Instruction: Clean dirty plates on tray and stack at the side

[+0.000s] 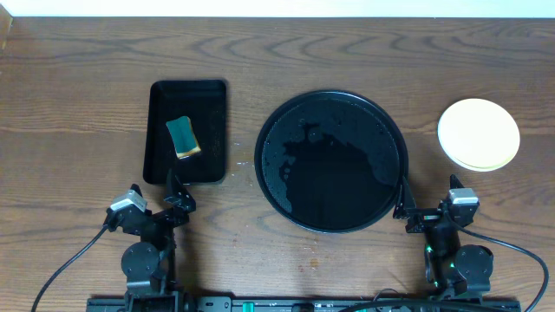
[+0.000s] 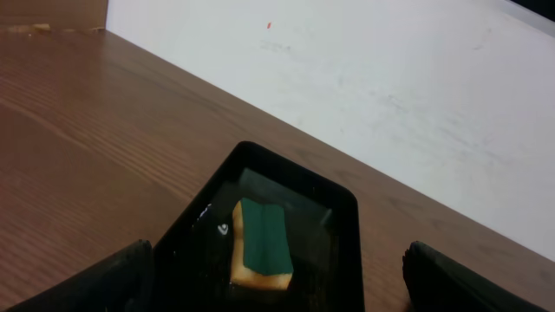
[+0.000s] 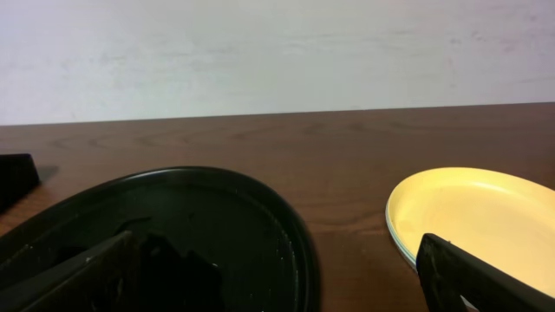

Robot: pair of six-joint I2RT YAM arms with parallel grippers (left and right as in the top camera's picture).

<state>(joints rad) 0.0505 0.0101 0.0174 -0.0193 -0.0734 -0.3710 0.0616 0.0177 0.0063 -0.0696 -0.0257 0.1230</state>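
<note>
Left jaws: open wide. My two dark fingers [image 2: 113, 279] stand at opposite lower corners of the left wrist view. They hang well above the near end of the rectangular tray [image 1: 159, 165]. This tray is black and glossy, and it lies on the desk [image 1: 87, 87] to the left of the round tray.

Sponge [image 2: 263, 244]: yellow body, green scouring face up. It lies inside the rectangular tray near its middle, turned slightly askew to the tray's sides.

Right jaws: open wide, with one finger [image 3: 78, 273] at the lower left of the right wrist view and the other at the lower right. In the overhead view they sit just beside the near right rim of the round tray.

Round tray [image 1: 329, 186]: large, black, raised rim, at the centre of the desk. Its surface is wet, with droplets and a patchy sheen across the far half.

Plates [image 1: 479, 134]: stacked on the bare desk to the right of the round tray, clear of its rim. A pale yellow plate [image 3: 486, 217] is on top and looks clean. A paler rim shows just beneath its near edge. I cannot tell how many plates lie under it.

A pale wall [image 3: 277, 52] runs along the far edge of the desk.
</note>
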